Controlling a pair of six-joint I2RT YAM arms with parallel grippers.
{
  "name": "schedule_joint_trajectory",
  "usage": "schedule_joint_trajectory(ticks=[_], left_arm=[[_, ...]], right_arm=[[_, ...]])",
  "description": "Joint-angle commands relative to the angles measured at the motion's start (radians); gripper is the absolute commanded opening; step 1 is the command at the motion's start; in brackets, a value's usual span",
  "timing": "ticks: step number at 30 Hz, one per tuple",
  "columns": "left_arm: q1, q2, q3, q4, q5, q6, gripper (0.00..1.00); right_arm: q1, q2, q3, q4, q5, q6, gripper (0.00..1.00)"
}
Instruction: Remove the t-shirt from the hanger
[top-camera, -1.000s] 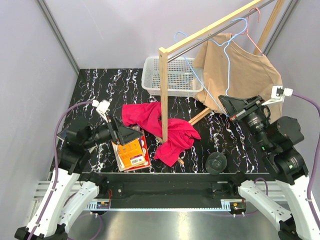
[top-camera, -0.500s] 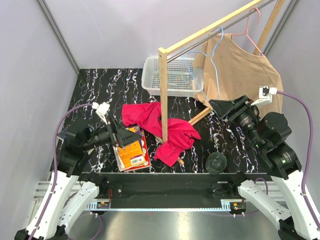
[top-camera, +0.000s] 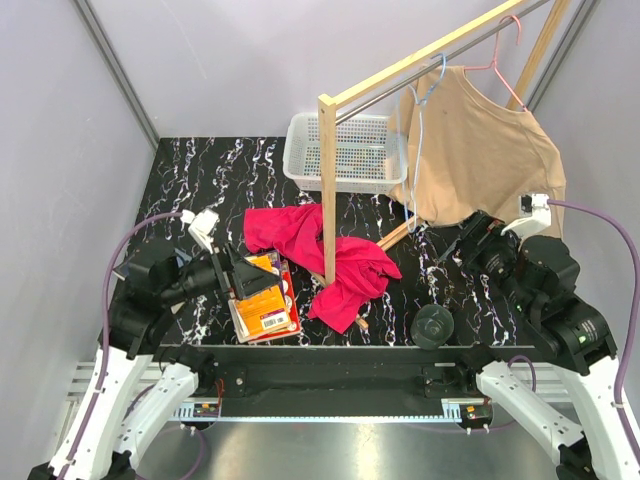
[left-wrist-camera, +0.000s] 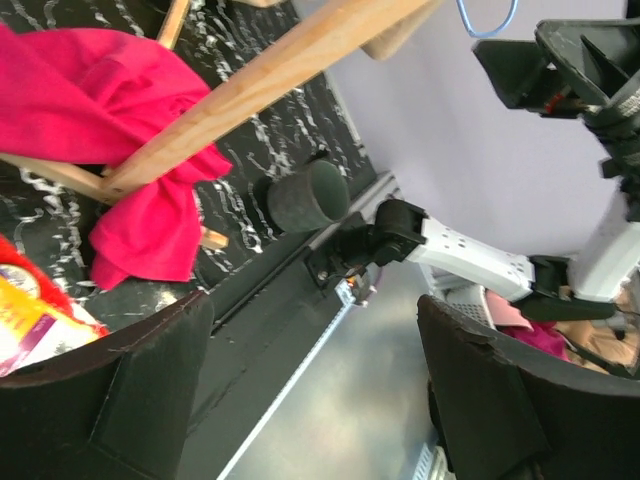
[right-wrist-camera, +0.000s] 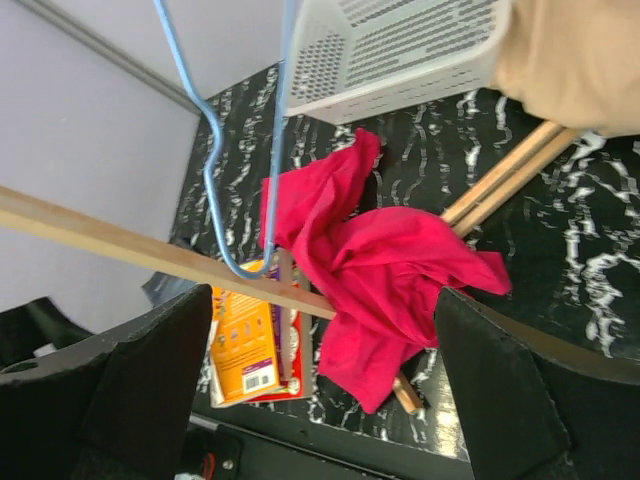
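Since a second ago the right arm has drawn back and sunk toward the table, and the blue hanger (top-camera: 418, 120), then pulled aside on the rail by that arm, has swung free to hang bare from the rail at the shirt's left edge. Item: tan t-shirt (top-camera: 480, 150), on a pink hanger (top-camera: 505, 45) at the far right end of the rail, draped full length, its hem above the back right of the table. Item: wooden rack, its sloping rail (top-camera: 430, 50) running up to the right and its upright post (top-camera: 327, 190) standing mid-table between the two arms. A wooden foot (top-camera: 400, 232) lies on the table under the shirt's lower left corner. Item: white perforated basket (top-camera: 345, 150), behind the post. Item: red garment (top-camera: 320, 250), heaped round the base of the post. Item: orange packet (top-camera: 265, 300), just left of the red heap, partly under the left arm. Item: black round object (top-camera: 433, 325), near the front edge. Item: black marbled table (top-camera: 200, 180). Right gripper (right-wrist-camera: 325, 300): jaws spread wide, nothing between them, low beside the shirt's hem and not touching it. Left gripper (left-wrist-camera: 312, 310): jaws likewise wide and empty, above the orange packet.
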Motion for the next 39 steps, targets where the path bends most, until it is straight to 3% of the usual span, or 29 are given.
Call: schedule_joint_trajectory(ticks=[1, 10, 14, 18, 19, 25, 32, 39], left_arm=[[-0.003, -0.025, 0.047, -0.028, -0.09, 0.04, 0.86], [-0.003, 0.108, 0.095, -0.028, -0.165, 0.125, 0.86], [-0.003, 0.215, 0.098, 0.056, -0.21, 0.188, 0.85], [-0.046, 0.419, 0.119, 0.156, -0.271, 0.232, 0.85], [-0.06, 0.54, 0.141, 0.161, -0.279, 0.249, 0.84], [-0.106, 0.91, 0.311, 0.161, -0.287, 0.346, 0.83], [-0.181, 1.134, 0.421, 0.141, -0.354, 0.393, 0.86], [-0.256, 1.248, 0.468, 0.161, -0.409, 0.355, 0.86]], right_arm=[[-0.001, 0.019, 0.086, -0.085, 0.092, -0.055, 1.0], [-0.001, 0.047, 0.112, -0.102, 0.129, -0.039, 1.0], [-0.001, 0.043, 0.095, -0.094, 0.149, -0.059, 1.0], [0.0, 0.027, 0.086, -0.088, 0.141, -0.073, 1.0], [0.0, 0.021, 0.086, -0.091, 0.146, -0.087, 1.0], [-0.001, -0.034, 0.051, -0.073, 0.14, -0.068, 1.0], [0.0, -0.053, 0.008, -0.068, 0.106, -0.113, 1.0], [-0.001, -0.077, -0.075, -0.019, 0.03, -0.125, 1.0]])
